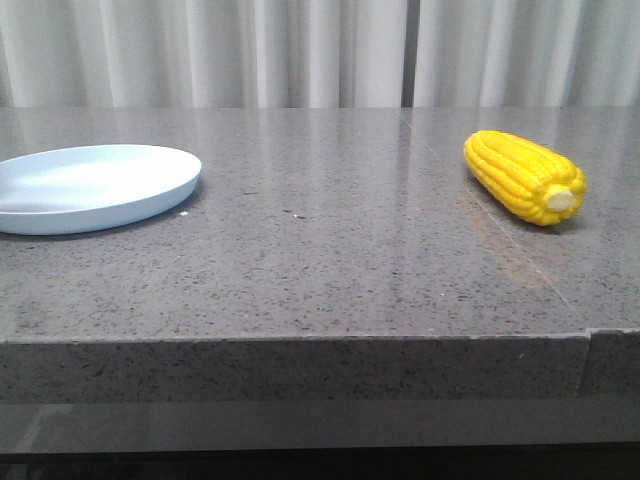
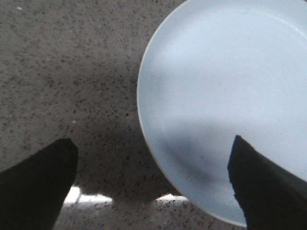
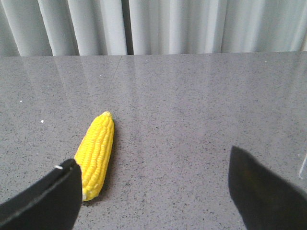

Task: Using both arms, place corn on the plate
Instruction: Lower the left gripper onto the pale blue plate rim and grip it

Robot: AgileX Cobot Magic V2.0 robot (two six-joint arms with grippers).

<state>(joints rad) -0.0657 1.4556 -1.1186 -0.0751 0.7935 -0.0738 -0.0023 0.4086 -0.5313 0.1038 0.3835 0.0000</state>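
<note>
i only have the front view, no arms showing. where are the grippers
Observer: The left gripper hangs open above the table, one finger over the plate.
Operator: and the right one
Observer: The right gripper is open too, high over the table; the corn lies ahead, next to one finger and off the gap's centre.
Operator: anything on the plate
Observer: The part the left wrist view shows is bare.
</note>
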